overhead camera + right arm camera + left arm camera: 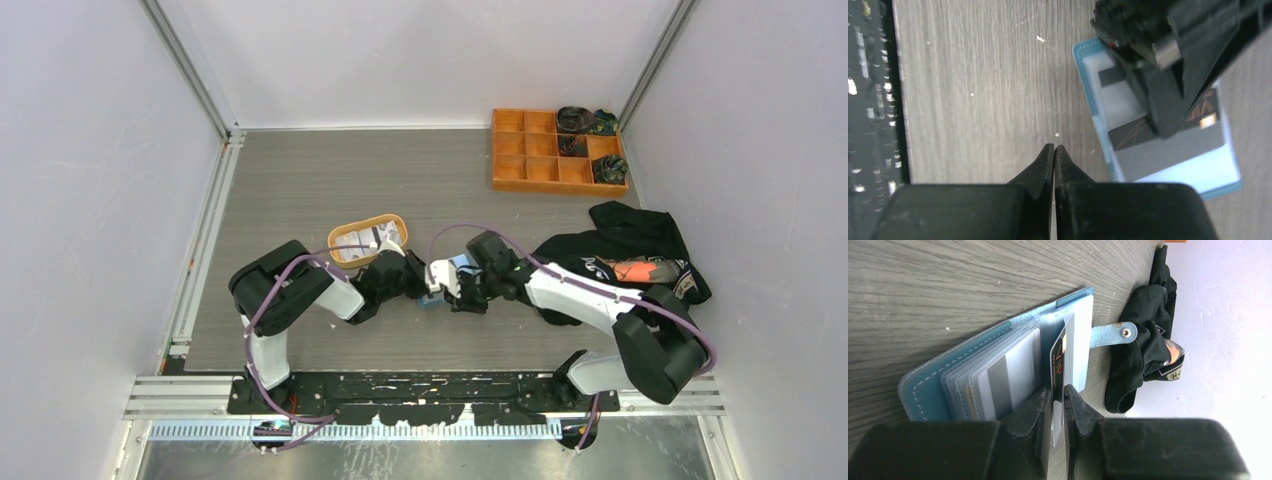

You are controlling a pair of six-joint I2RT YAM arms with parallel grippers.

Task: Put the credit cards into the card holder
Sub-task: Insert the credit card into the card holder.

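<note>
L jaws flank 1 dark card (1060, 347) on edge, gap v. narrow; cannot tell if pads actually pinch it. L gripper (1057, 387) sits at the card's near end. R gripper (1054, 147) closed tight, nothing in it, over bare table (330, 180) just beside the holder.

Counts:
- card holder (948, 370): 1, blue, lying open near mid-table, closer to the near edge, betw. the 2 grippers. Snap tab (1113, 333) sticks out.
- cards: dark one at a clear pocket; 1 striped card (998, 385) already pocketed; more in orange tray (370, 217) behind L arm, no. unclear.
- orange divided box (545, 187): 1, far R corner.
- black cloth (620, 235): 1, R edge.

Writing: gold letters on dark card, "VI…", rest unreadable.
</note>
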